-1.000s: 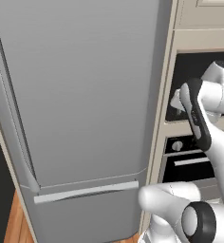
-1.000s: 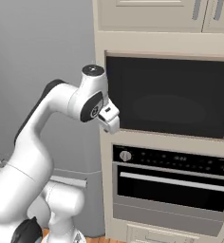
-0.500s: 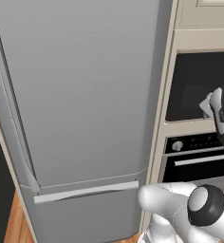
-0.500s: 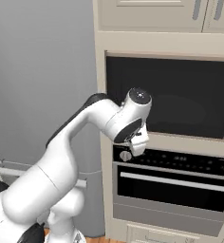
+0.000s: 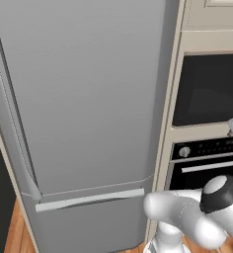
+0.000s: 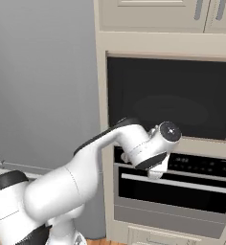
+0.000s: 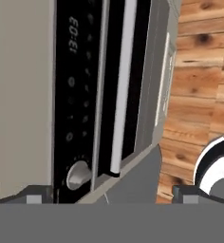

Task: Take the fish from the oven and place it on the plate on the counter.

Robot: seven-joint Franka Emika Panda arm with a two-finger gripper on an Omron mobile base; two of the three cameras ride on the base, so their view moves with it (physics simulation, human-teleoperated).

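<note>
— How do we sit?
— Our arm (image 6: 100, 162) reaches low across the oven (image 6: 177, 191); our jaws spread wide.
— And the oven?
— Shut, its bar handle (image 7: 121, 85) and knob (image 7: 78, 174) just ahead between our jaws.

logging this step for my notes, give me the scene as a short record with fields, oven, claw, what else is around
oven: door shut, black control strip above the silver bar handle
knob: round, silver, at the left end of the control strip
claw: two dark fingertips spread apart, nothing between them, close in front of the oven near the handle's end
arm: bent across the oven front in the right base view
black-glass appliance: above the oven, shut
fridge: grey, left of the oven column, doors shut
floor: wood planks
</note>
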